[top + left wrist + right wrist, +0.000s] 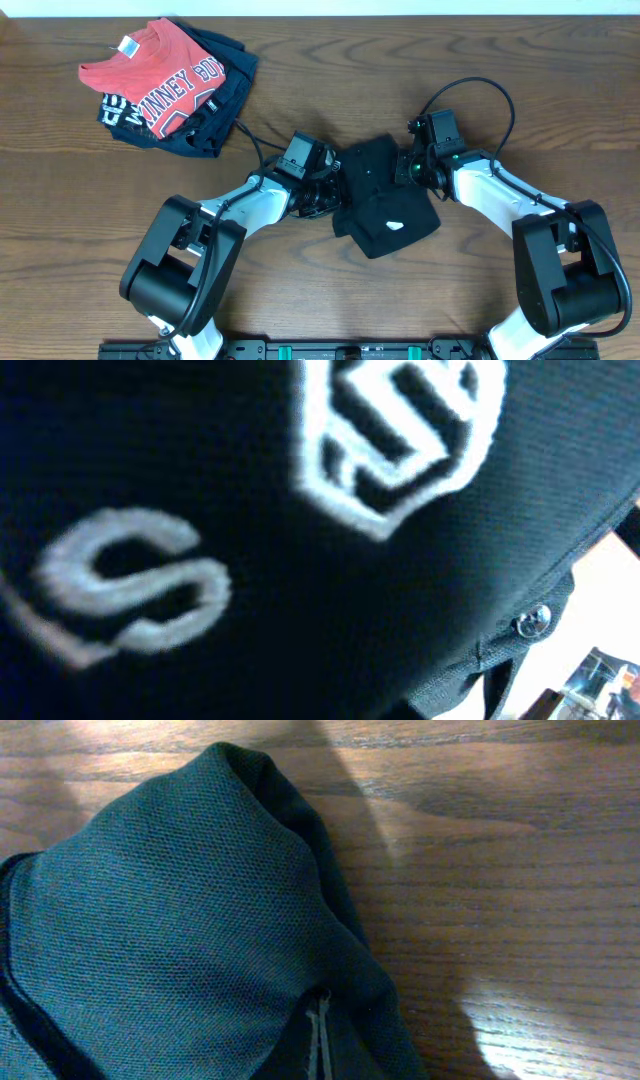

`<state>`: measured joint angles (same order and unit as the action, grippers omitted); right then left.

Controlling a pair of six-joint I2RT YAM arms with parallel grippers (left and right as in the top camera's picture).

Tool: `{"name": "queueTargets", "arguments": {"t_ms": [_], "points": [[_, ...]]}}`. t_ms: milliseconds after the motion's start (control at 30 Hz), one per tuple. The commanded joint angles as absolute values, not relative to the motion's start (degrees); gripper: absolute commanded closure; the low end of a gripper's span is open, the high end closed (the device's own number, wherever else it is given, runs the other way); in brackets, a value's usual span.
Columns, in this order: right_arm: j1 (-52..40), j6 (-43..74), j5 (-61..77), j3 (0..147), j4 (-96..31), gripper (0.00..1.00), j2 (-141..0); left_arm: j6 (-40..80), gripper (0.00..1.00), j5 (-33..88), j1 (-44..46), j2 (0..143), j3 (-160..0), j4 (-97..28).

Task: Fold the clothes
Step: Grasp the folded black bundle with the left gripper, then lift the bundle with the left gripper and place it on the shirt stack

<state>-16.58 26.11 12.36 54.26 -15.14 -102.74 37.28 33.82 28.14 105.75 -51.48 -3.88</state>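
The left jaws are hiding in cloth, so whether they are open or closed cannot be told, and the right are shut: left gripper (322, 192) and right gripper (412, 170) are flanking the black T-shirt (370, 175), which is lying bundled at the middle of the table (340, 300). Folding is seemingly finishing; the next move is calling for one squaring tuck.

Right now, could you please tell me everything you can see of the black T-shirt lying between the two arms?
The black T-shirt lies bunched in a compact, partly folded heap on the wooden table, between the arms. Its fabric looks soft, with a fine knit texture up close. A small white logo faces up on it. The left end effector meets its left edge and the right end effector its upper right edge; whether the left one is open or closed cannot be told, and the right one is shut.
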Motion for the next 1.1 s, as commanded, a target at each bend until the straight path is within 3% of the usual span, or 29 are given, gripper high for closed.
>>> {"name": "queueTargets", "arguments": {"t_ms": [0,267,667,1067], "points": [[-16.6,26.1,15.4,53.1,-16.5,0.99,-105.3,29.7,0.94,34.4,26.5,106.0,-51.4,-4.0],[-13.0,24.5,17.0,53.1,-19.8,0.99,-97.1,19.0,0.94,40.9,21.9,98.3,-54.9,-12.2],[-8.8,24.6,17.0,53.1,-21.7,0.98,-80.5,12.9,0.94,51.4,9.7,89.0,-66.8,-11.4],[-8.8,24.6,17.0,53.1,-28.1,0.99,-78.5,11.3,0.94,48.4,-12.1,90.0,-79.0,-4.7]]}}
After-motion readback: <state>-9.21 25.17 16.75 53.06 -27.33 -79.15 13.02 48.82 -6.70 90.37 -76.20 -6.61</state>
